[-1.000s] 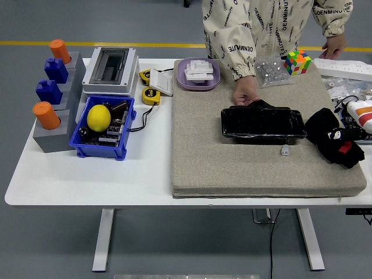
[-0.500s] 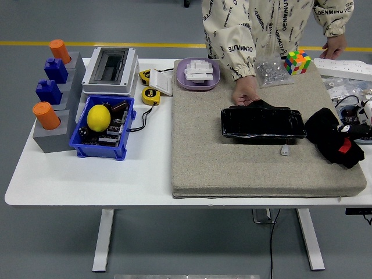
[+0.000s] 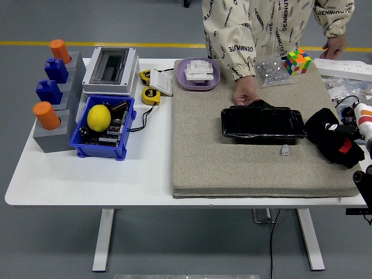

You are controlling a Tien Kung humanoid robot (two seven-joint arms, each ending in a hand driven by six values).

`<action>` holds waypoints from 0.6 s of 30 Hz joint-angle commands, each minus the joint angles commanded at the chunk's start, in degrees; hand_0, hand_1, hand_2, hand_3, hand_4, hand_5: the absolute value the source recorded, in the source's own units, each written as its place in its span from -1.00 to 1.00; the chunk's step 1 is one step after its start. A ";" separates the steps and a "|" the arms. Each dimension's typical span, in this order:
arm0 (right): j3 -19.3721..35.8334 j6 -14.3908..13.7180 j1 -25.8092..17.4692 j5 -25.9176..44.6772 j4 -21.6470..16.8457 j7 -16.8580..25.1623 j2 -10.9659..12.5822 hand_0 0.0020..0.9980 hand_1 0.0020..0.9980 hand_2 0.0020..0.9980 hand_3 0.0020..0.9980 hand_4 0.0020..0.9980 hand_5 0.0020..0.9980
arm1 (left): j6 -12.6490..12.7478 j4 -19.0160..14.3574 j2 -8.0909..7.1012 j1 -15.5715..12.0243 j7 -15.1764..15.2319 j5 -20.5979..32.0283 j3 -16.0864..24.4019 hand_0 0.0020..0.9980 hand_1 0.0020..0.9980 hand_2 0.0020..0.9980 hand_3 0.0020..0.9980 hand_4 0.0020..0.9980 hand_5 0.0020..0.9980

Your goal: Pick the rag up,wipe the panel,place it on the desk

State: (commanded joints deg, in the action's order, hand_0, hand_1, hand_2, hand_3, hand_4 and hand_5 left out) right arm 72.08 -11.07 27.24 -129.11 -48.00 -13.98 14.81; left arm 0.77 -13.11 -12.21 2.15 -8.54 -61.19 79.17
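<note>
Where the mat ends, black rag (image 3: 332, 140) just beside the right robot hand (image 3: 362, 125), its grip unclear.

Black rag (image 3: 332, 141); glossy black panel (image 3: 263, 123); grey-beige mat (image 3: 232, 163); blue bin (image 3: 104, 148).
</note>
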 joint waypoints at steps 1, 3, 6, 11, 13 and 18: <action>0.09 -0.04 0.03 0.02 0.15 0.04 -0.43 0.32 0.26 0.40 0.45 1.00 0.35 | 0.01 -0.02 0.00 0.03 0.01 0.00 0.01 0.21 0.27 0.27 0.12 0.26 -0.10; 0.21 -0.11 0.03 0.04 0.25 0.14 -0.83 0.32 0.26 0.40 0.45 1.00 0.35 | 0.00 -0.02 0.00 0.07 0.01 0.01 -0.01 0.21 0.27 0.27 0.12 0.26 -0.10; 0.16 -0.15 -0.07 0.16 0.13 0.46 -0.98 0.33 0.26 0.40 0.45 1.00 0.35 | 0.00 -0.04 0.03 0.07 0.02 0.01 0.02 0.21 0.27 0.28 0.12 0.26 -0.10; -0.09 -0.49 -0.08 0.60 0.05 1.24 -1.20 0.33 0.26 0.40 0.45 1.00 0.35 | 0.02 0.07 0.19 0.03 0.00 0.21 -0.23 0.21 0.27 0.28 0.12 0.26 -0.10; -0.20 -0.69 -0.19 0.65 0.01 1.52 -1.40 0.33 0.26 0.40 0.45 1.00 0.39 | 0.00 0.05 0.26 0.10 0.01 0.34 -0.39 0.21 0.27 0.28 0.12 0.26 -0.10; -0.52 -1.65 -0.75 1.19 0.38 2.61 -1.91 0.33 0.26 0.39 0.44 1.00 0.39 | -0.03 -0.09 0.38 0.32 0.04 0.42 -0.50 0.21 0.27 0.28 0.12 0.26 -0.10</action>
State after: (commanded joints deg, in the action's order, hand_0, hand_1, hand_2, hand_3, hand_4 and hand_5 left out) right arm 71.56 -12.72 26.49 -127.92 -47.63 -11.37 12.90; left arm 0.74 -13.20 -11.83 2.47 -8.51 -60.77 78.67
